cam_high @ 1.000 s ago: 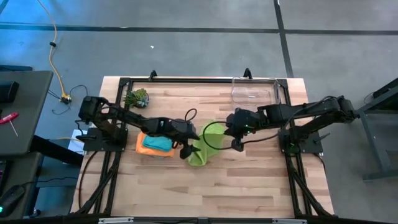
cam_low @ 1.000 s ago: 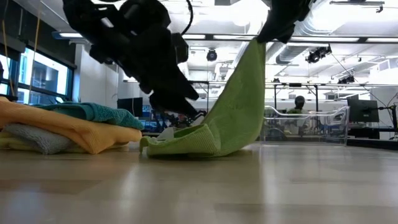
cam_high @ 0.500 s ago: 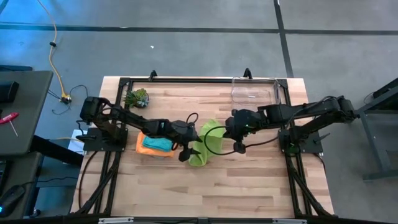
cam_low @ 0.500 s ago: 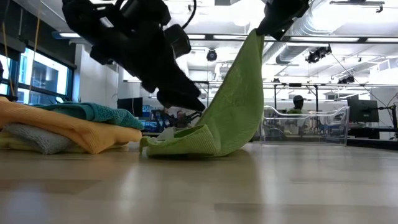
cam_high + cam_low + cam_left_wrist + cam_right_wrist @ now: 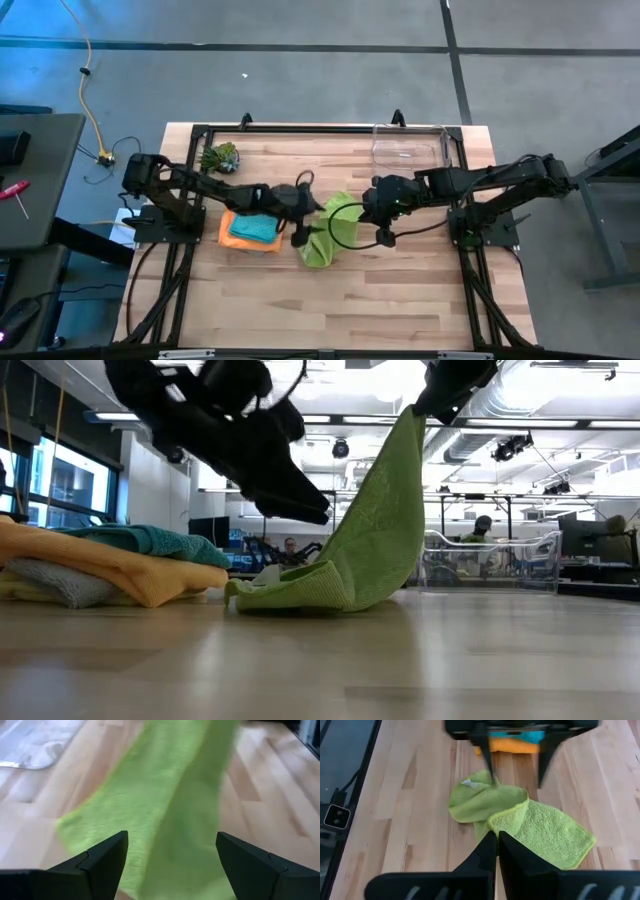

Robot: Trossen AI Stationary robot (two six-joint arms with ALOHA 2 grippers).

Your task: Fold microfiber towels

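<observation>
Fingers of your right gripper [image 5: 497, 845] stay pinched on the lime green towel's [image 5: 330, 232] raised corner, its other end on the table, while your left gripper [image 5: 297, 229], spread wide and empty, has lifted away beside the folded stack [image 5: 249, 231].

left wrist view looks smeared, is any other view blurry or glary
Left wrist view: the lime green towel is motion-blurred, the fingers sharper. Low view: the left arm is smeared, bright ceiling lights glare, and the near tabletop is soft. High view looks sharp; in the right wrist view the left gripper is blurred.
</observation>
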